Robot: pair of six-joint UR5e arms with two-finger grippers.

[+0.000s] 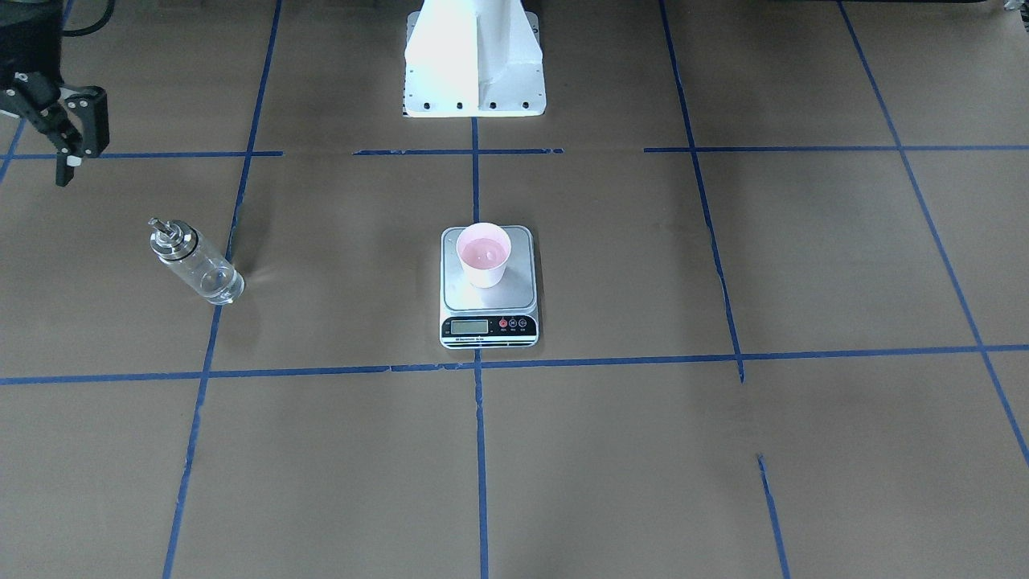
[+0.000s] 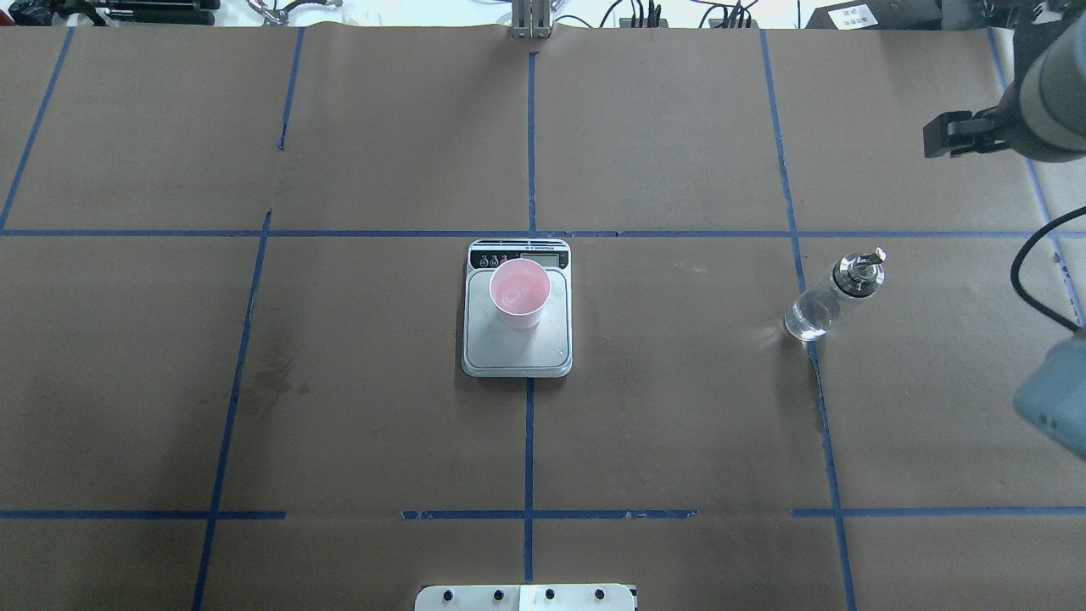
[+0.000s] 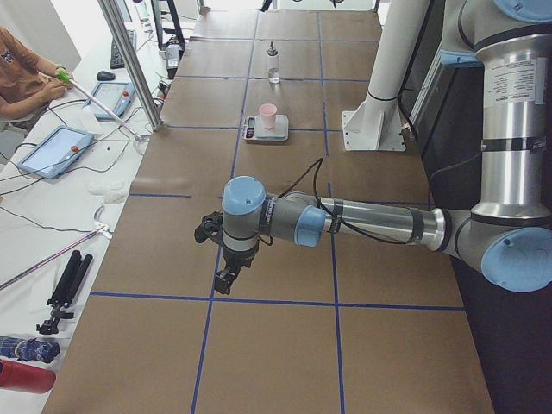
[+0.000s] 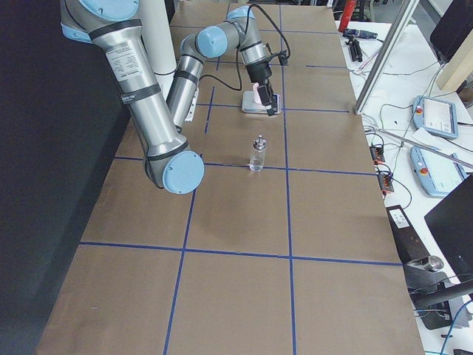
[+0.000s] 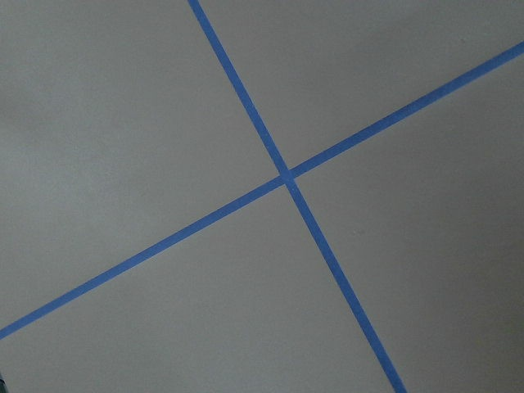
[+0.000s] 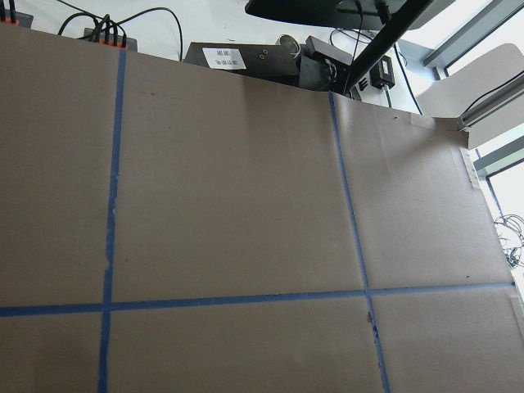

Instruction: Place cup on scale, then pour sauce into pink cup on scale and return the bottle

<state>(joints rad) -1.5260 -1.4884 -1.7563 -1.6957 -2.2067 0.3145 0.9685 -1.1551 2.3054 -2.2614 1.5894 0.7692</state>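
1. The cup [image 1: 483, 256] stood upright on the scale [image 1: 518, 296], set towards the display end of the platform rather than centred. Being light paper, it would likely slide or tip if the bottle's spout or a finger nudged it
2. A faint sheen showed inside the cup, but whether any sauce was already in it could not be told. A pour from here therefore risked overfilling and wetting the scale's buttons
3. The bottle [image 1: 195, 263] stood upright on the desk [image 1: 723, 450], well apart from the scale on the robot's right, with clear sauce [image 1: 217, 283] visible through the glass. Tall, narrow and smooth, it would probably topple if 1 finger struck it first, or slip in a weak grip
4. The right tool [image 1: 80, 149] hung above the desk near the bottle, touching nothing, its 2 fingers parted and empty
5. The left tool [image 3: 226, 278] hovered over bare desk by a tape crossing [image 5: 286, 177], well apart from the task's things. It showed only in the side view, so I could not tell whether it was parted or closed
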